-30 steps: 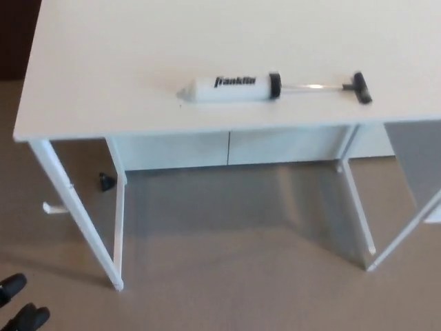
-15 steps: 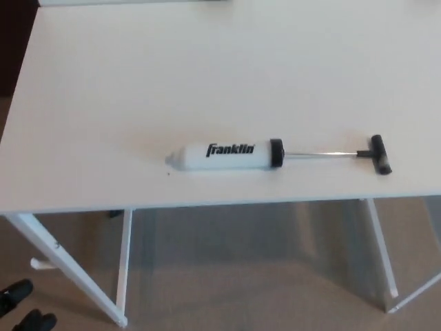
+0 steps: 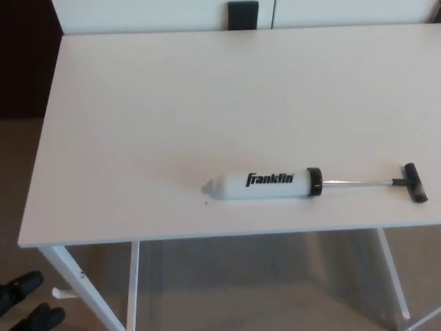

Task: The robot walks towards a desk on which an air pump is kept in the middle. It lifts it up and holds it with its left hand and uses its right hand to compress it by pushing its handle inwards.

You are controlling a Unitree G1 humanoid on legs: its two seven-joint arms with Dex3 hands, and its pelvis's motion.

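Observation:
The air pump (image 3: 265, 185) lies on its side near the front edge of the white desk (image 3: 172, 103). Its white barrel reads "Franklin" and its nozzle end points left. A black collar (image 3: 314, 182) closes the barrel, and a thin metal rod (image 3: 358, 183) runs right to the black T-handle (image 3: 415, 182), which is pulled well out. My left hand (image 3: 24, 303) shows only as two black fingertips at the lower left corner, below the desk edge and far from the pump, spread apart and holding nothing. My right hand does not show.
White desk legs (image 3: 76, 283) slant down to the tan carpet (image 3: 241, 283) under the front edge. A small black object (image 3: 243, 14) stands against the white panel behind the desk. A dark area (image 3: 24, 62) lies beyond the desk's left edge.
The whole picture has shifted as the camera came closer: more of the desktop and its back edge show. The pump lies in the same place on the desk. My left fingertips remain at the lower left.

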